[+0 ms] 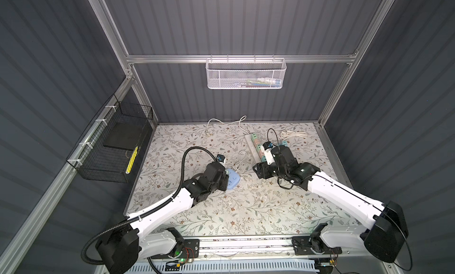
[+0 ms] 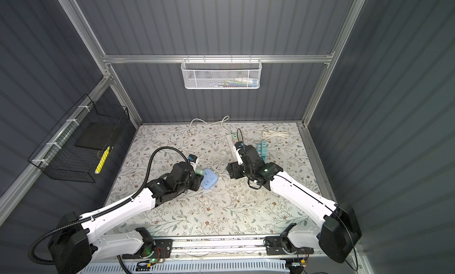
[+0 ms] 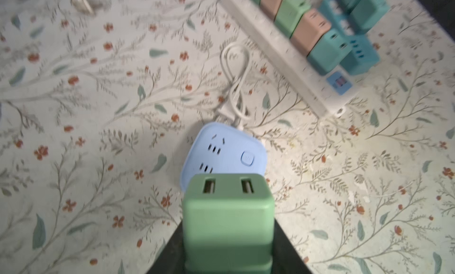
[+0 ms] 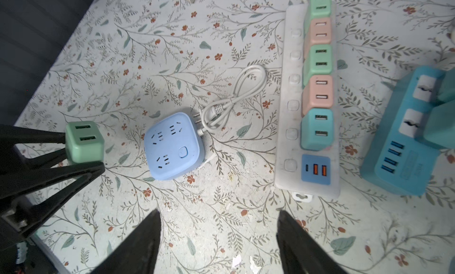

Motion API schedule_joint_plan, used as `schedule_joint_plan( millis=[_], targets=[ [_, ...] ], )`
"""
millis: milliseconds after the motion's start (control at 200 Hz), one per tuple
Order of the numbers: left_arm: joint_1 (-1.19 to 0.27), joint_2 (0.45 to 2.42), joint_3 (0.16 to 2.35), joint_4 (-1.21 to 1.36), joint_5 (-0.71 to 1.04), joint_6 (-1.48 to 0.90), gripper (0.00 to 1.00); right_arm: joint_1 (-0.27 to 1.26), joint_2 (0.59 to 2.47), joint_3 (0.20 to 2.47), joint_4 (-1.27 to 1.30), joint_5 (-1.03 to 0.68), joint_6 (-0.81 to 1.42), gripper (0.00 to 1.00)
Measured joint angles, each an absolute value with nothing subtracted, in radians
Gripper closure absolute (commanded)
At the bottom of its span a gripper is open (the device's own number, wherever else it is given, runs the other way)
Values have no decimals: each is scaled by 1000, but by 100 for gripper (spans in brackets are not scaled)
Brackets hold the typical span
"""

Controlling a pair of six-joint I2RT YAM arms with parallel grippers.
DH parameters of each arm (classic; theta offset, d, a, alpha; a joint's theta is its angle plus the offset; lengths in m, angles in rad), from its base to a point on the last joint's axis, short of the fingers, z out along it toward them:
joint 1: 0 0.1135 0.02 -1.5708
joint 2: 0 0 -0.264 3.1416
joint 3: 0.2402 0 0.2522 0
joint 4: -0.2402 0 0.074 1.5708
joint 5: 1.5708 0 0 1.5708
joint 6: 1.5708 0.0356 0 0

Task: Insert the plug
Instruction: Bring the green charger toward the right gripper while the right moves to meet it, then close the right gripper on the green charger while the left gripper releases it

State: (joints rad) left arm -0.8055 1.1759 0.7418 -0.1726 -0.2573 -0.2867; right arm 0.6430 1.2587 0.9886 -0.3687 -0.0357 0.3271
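Observation:
The plug is a green two-port charger cube (image 3: 227, 211), and my left gripper (image 3: 227, 235) is shut on it, one black finger on each side. It hangs just beside the near-left edge of the light blue square socket block (image 4: 173, 145), which lies flat on the floral table; the right wrist view shows the plug (image 4: 85, 142) apart from the block. In both top views the plug (image 2: 199, 171) sits at the block's (image 2: 209, 178) left edge. My right gripper (image 4: 218, 212) stands open over bare table between the blue block and the white power strip (image 4: 290, 137), with nothing between its fingers.
The white strip carries several green, pink and teal charger cubes. A teal socket block (image 4: 398, 161) lies to its right. The blue block's bundled white cord (image 4: 236, 97) lies behind it. Another coiled cable (image 1: 293, 134) rests at the back right. A black wire basket (image 1: 110, 147) hangs on the left wall.

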Motion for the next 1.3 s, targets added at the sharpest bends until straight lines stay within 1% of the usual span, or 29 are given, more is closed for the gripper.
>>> schedule_joint_plan(
  millis=[175,315,425,680,870,950,1166,1301],
  targets=[
    [-871,1155,630,126,-297,-118,76,567,1193,989,-367,-154,340,34],
    [-914,1172,620,280,-296,5,77,550,1185,994,-371,-252,338,40],
    [-939,1195,620,361,-286,72,77,550,1187,1005,-370,-341,334,43],
    [-981,1236,620,405,-256,140,77,550,1212,1025,-329,-511,334,42],
    [-984,1235,622,405,-245,152,78,558,1262,1042,-314,-563,333,42],
    [-986,1235,623,405,-245,154,78,564,1295,1052,-310,-571,334,47],
    [-988,1235,635,393,-242,159,78,594,1339,1063,-304,-588,337,48],
    [-988,1235,641,386,-242,163,77,604,1360,1069,-303,-601,337,56]
  ],
)
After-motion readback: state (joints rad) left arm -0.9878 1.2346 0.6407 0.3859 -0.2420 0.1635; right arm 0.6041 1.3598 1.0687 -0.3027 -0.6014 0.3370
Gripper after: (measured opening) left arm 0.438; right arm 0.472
